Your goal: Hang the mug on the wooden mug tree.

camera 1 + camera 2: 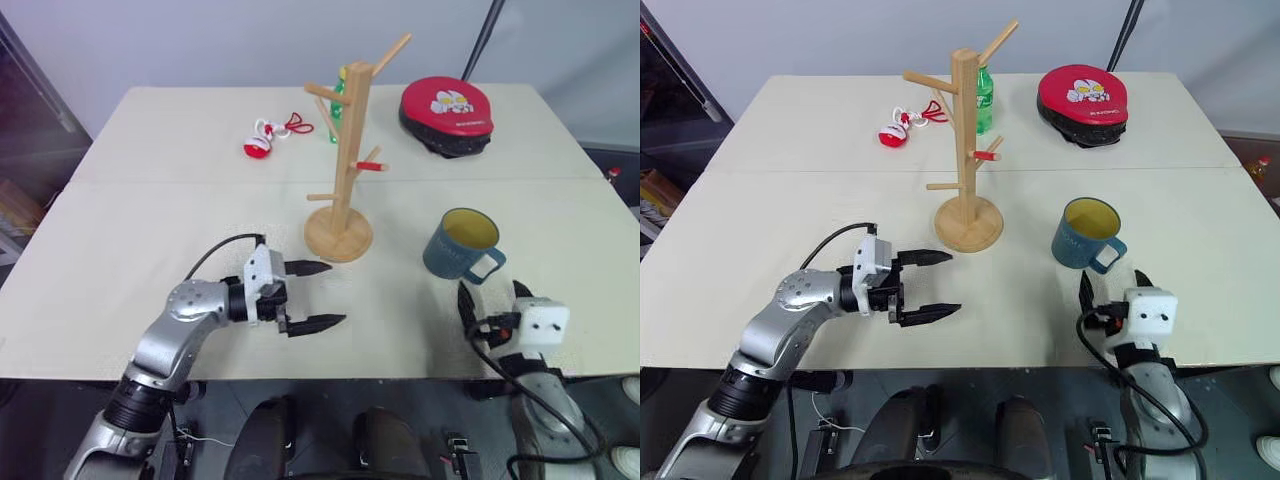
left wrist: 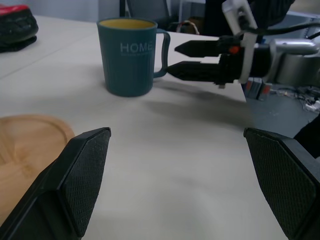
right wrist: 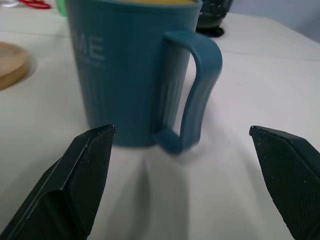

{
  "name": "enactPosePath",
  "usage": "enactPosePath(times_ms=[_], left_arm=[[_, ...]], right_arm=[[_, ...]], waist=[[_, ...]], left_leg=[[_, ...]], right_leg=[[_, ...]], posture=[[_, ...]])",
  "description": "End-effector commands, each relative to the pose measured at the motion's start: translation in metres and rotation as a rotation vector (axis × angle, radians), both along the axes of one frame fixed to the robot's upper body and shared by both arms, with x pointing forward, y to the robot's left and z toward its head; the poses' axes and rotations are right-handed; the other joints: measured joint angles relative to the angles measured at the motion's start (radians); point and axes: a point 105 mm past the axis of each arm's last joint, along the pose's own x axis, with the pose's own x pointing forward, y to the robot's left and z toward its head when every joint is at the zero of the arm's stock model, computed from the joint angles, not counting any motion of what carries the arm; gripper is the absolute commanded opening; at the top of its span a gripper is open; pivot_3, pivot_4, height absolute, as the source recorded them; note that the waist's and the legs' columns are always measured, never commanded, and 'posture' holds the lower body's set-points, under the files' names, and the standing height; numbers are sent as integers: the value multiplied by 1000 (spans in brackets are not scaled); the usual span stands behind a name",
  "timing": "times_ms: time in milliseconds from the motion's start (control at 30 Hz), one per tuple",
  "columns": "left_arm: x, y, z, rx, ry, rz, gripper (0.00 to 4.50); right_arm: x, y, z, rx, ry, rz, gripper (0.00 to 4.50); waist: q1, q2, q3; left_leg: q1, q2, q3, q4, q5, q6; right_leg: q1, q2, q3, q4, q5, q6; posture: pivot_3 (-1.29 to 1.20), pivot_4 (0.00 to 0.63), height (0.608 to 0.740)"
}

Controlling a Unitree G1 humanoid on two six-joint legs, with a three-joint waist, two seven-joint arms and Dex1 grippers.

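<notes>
The dark teal mug (image 1: pixel 462 245) stands upright on the table's right half, pale yellow inside, its loop handle (image 3: pixel 192 95) turned toward the front edge. To its left rises the wooden mug tree (image 1: pixel 345 150) on a round base, with one red-tipped peg. My right gripper (image 1: pixel 1112 287) sits just in front of the mug, open, pointing at the handle and touching nothing. In front of the tree's base, my left gripper (image 1: pixel 325 294) is open and empty and points right toward the mug. The left wrist view takes in the mug (image 2: pixel 129 55) and the right gripper (image 2: pixel 192 60) beside its handle.
A red round pad (image 1: pixel 447 112) on a black base lies at the back right. Behind the tree stands a green bottle (image 1: pixel 338 105). A small red-and-white object with a cord (image 1: pixel 262 140) lies at the back left. The table's front edge (image 1: pixel 350 378) runs just below both grippers.
</notes>
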Motion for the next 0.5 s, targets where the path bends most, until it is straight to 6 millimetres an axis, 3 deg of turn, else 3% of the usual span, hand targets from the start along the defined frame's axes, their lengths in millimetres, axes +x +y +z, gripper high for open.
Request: enactPosePath(times_ms=[33,500], left_arm=[[-6,-8,11,-17,-51,-33,4500],[-5,-6,13,-18,-77,-18,4500]], right_arm=[[5,-2,13,-36,-45,-64,4455],[9,-24,12,-60,-25,-189,4455]], waist=[[0,0,0],[-2,0,0]], left_leg=[[0,0,0,0,0,0],[0,0,0,1,0,0]], right_leg=[[0,0,0,0,0,0],[0,3,0,1,0,1]], posture=[[0,150,740],[0,150,740]])
